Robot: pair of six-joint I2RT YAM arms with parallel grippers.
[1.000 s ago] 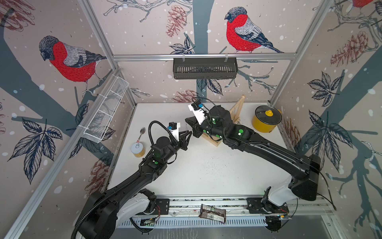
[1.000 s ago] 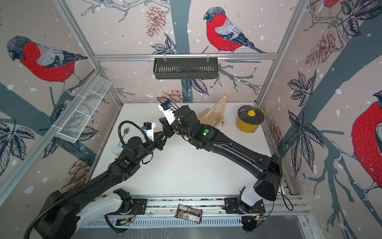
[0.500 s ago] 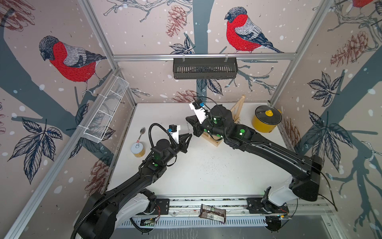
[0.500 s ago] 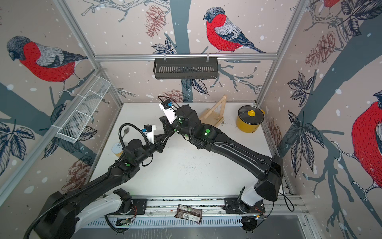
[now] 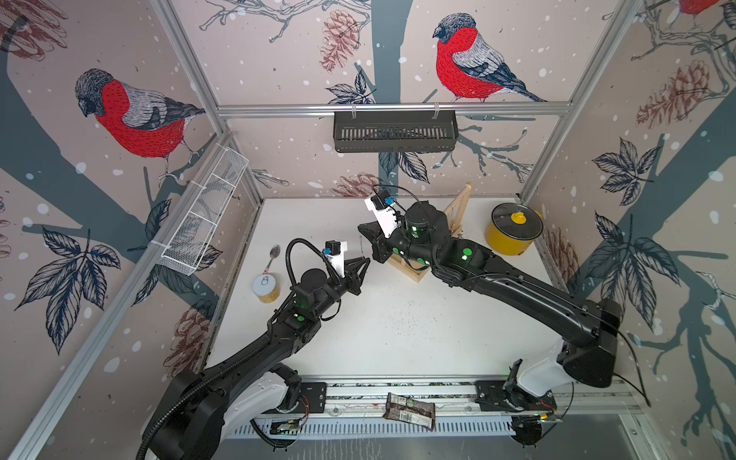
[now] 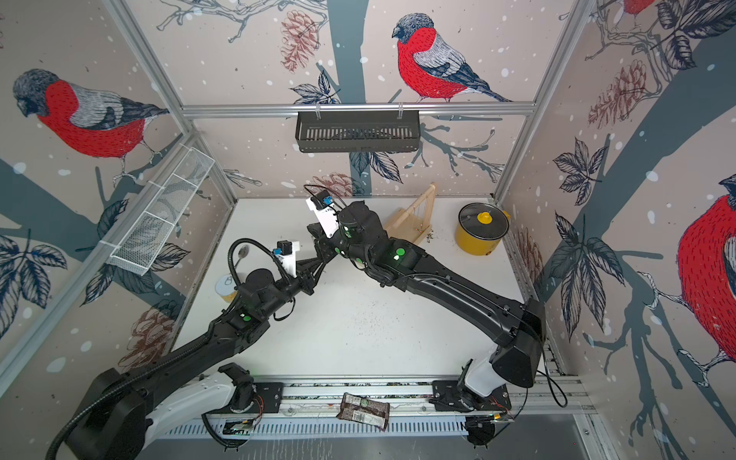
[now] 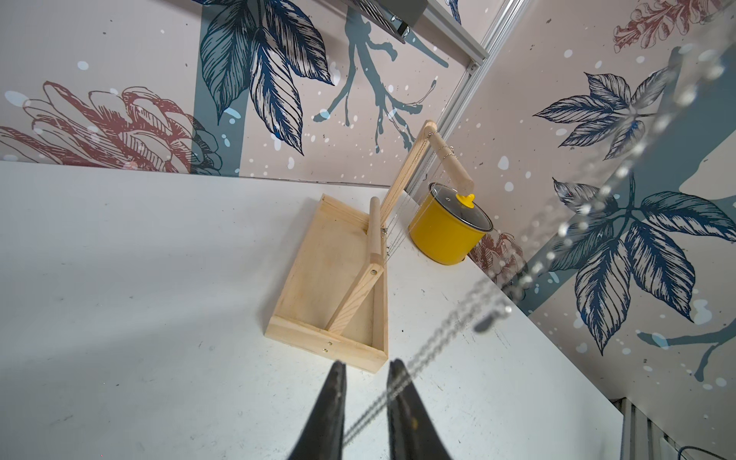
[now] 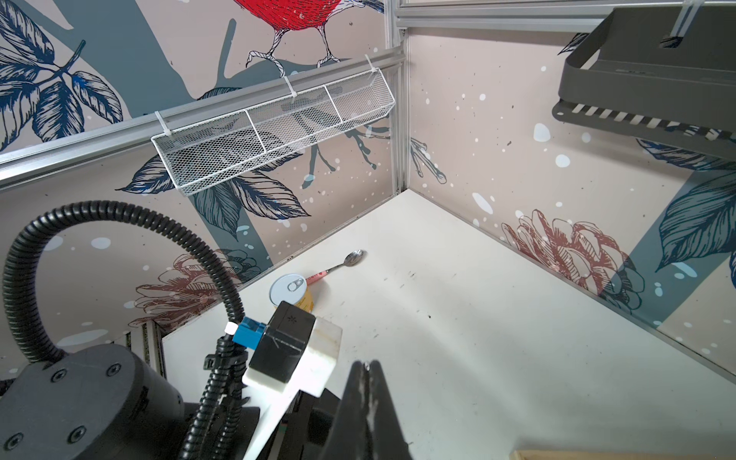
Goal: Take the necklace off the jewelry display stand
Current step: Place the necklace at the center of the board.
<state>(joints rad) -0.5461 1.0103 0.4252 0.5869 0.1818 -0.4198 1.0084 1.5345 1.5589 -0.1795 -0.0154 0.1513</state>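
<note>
The jewelry display stand (image 7: pixel 334 278) of pale wood sits at the back of the table, right of centre, partly hidden behind my right arm in both top views (image 5: pixel 458 207) (image 6: pixel 414 217). Thin chains still hang from its crossbar (image 7: pixel 446 153). A silver necklace (image 7: pixel 438 338) hangs free of the stand. It runs down in a blurred line into the gap of my left gripper (image 7: pixel 367 364) (image 5: pixel 368 261), whose jaws stand slightly apart around it. My right gripper (image 8: pixel 365 363) (image 5: pixel 360 228) is raised left of the stand and shut, with a shiny bit of the necklace at its tips.
A yellow pot (image 5: pixel 513 235) with a glass lid stands right of the stand. A tin can (image 5: pixel 265 287) and a spoon (image 5: pixel 274 255) lie near the left wall. A wire basket (image 5: pixel 203 219) and a black shelf (image 5: pixel 394 131) hang on the walls. A wrapper (image 5: pixel 408 410) lies on the front rail.
My left gripper's jaws have narrowed a little and it has hardly moved. The right gripper has lifted slightly, still shut.
</note>
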